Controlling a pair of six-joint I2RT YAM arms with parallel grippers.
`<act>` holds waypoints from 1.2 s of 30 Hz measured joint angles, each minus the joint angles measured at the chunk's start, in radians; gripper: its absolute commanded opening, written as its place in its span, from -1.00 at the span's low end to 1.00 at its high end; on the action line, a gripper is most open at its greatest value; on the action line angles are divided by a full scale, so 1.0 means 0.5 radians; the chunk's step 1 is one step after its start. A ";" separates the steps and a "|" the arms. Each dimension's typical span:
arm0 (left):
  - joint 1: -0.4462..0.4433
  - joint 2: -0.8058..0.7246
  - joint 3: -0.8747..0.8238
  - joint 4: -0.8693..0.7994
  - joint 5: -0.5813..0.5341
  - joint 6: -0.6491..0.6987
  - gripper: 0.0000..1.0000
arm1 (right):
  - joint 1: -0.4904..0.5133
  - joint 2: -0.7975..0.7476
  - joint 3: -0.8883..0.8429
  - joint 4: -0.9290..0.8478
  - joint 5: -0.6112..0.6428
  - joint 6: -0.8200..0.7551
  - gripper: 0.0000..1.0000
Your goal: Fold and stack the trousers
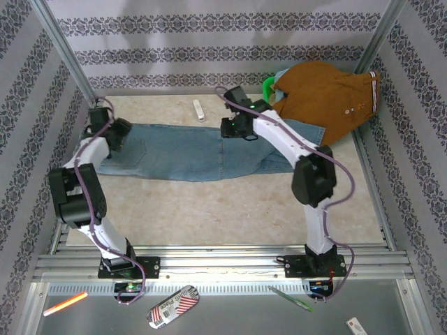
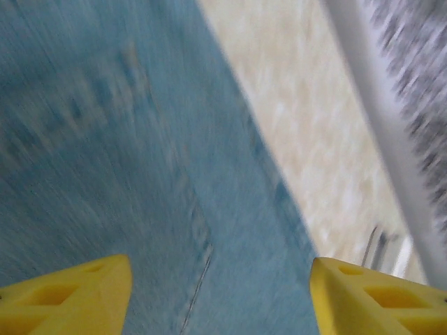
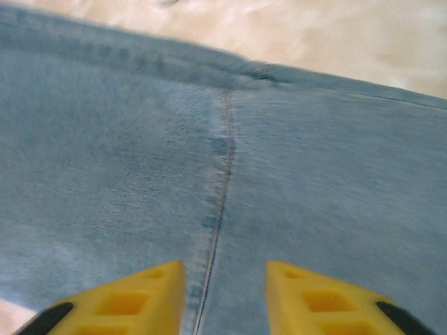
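The trousers point(image 1: 188, 152) lie flat and unfolded across the middle of the table point(image 1: 209, 209). The wider end is at the left and the legs run right.

**Left gripper** point(image 2: 220, 269): over the left end of the denim, close to the cloth's far edge. Jaws are spread wide with nothing between them. Its wrist view is blurred.

**Right gripper** point(image 3: 225, 272): over mid-leg, straddling a stitched seam. Jaws are parted more narrowly and no cloth is visibly pinched.

**Far right corner:** a brown garment point(image 1: 328, 98) is heaped there, and the visible leg end lies over its near edge.

**Risks, as judged:**
- A narrow bite at the seam may catch only the upper layer, so the lower leg lags and the fold comes out skewed.
- A lift or pull to the left may drag the brown garment along if the leg end catches on it.
- The left jaws sit near the cloth edge, so a slight miss may close them on bare table.
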 measured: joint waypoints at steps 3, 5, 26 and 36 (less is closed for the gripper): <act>-0.060 0.171 -0.162 0.174 0.051 -0.077 0.21 | 0.006 0.266 0.072 0.008 -0.084 0.045 -1.00; -0.060 0.229 -0.226 0.270 0.063 -0.104 0.21 | 0.001 0.377 0.072 -0.016 -0.106 0.065 -1.00; -0.105 -1.122 -1.421 0.125 -0.127 -0.173 0.20 | 0.048 -0.426 -1.415 0.356 -0.299 0.177 -1.00; -0.105 -2.073 -1.621 -0.456 -0.225 -0.171 0.24 | 0.043 -0.731 -1.533 0.214 -0.342 0.253 -0.29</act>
